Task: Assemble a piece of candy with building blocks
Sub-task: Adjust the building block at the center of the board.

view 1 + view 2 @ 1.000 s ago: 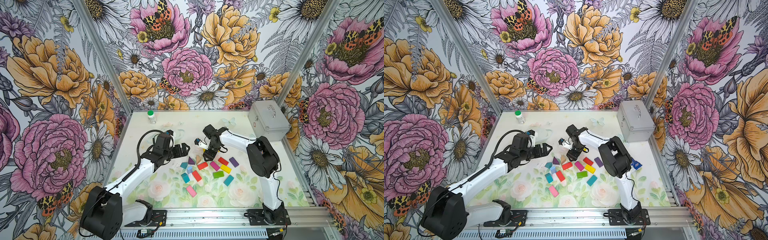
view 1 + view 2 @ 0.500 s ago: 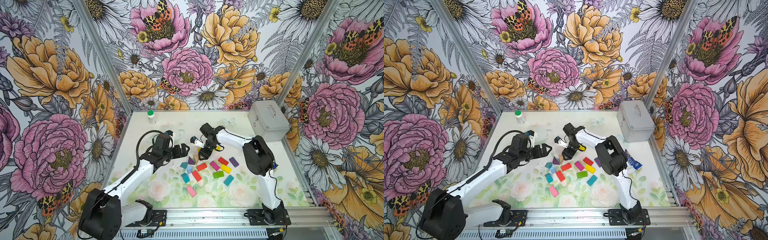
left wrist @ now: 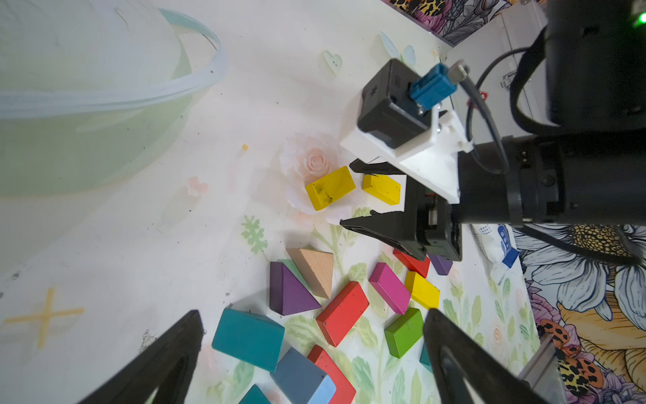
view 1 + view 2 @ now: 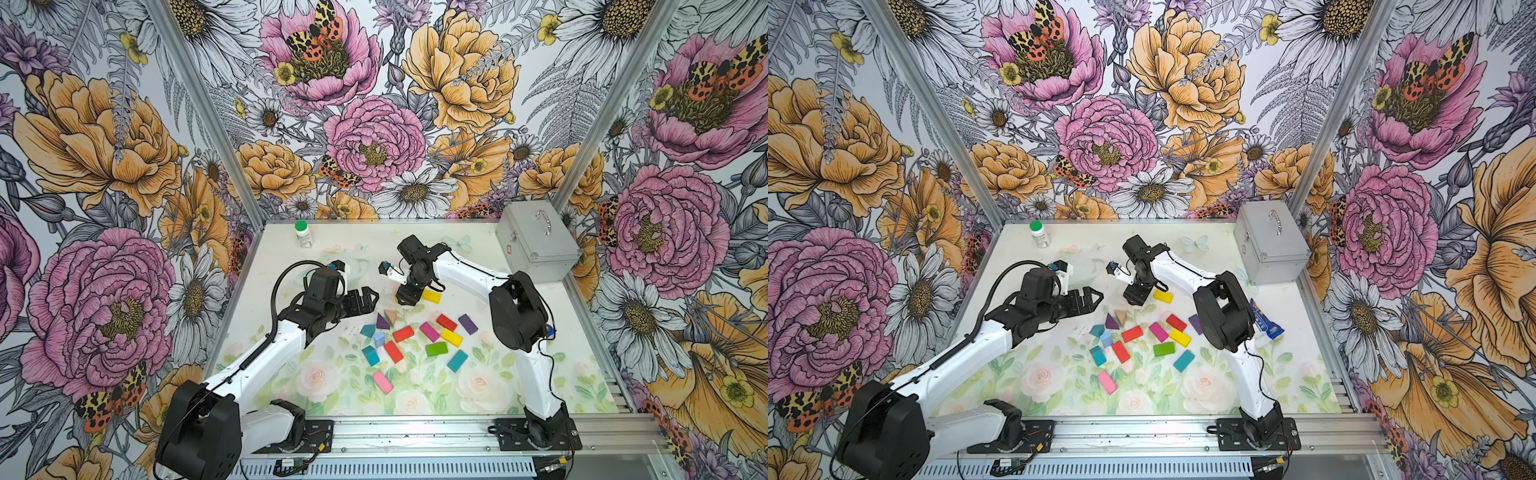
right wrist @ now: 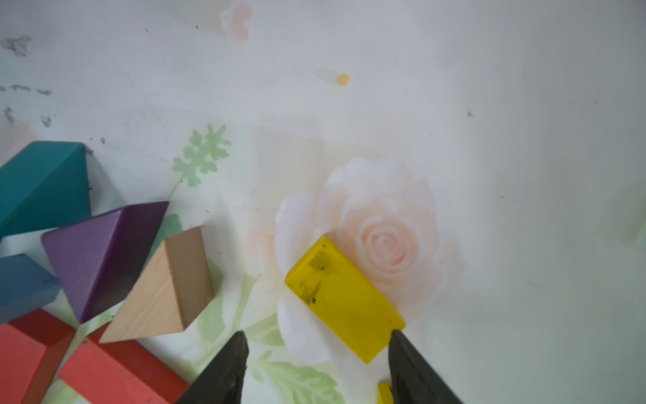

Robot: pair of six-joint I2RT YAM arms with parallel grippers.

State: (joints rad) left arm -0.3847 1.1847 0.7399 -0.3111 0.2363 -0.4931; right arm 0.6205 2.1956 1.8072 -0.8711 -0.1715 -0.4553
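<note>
The right fingers [image 5: 414,367] stand spread around a flat, scuffed yellow block [image 5: 344,300], one tip touching its corner, probably to set it apart as the candy's body. The left fingers [image 3: 167,349] gape wide and empty over the painted wooden blocks [image 4: 415,336] — bricks and wedges — scattered on the table [image 4: 353,243].

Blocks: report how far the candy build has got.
Looks done: a smudged yellow block and a second yellow block sit close together, apart from the pile. In hand: nothing; the right pincer stands open at the smudged one, the left pincer open and empty. Left: the pile, triangles included, lies loose.
</note>
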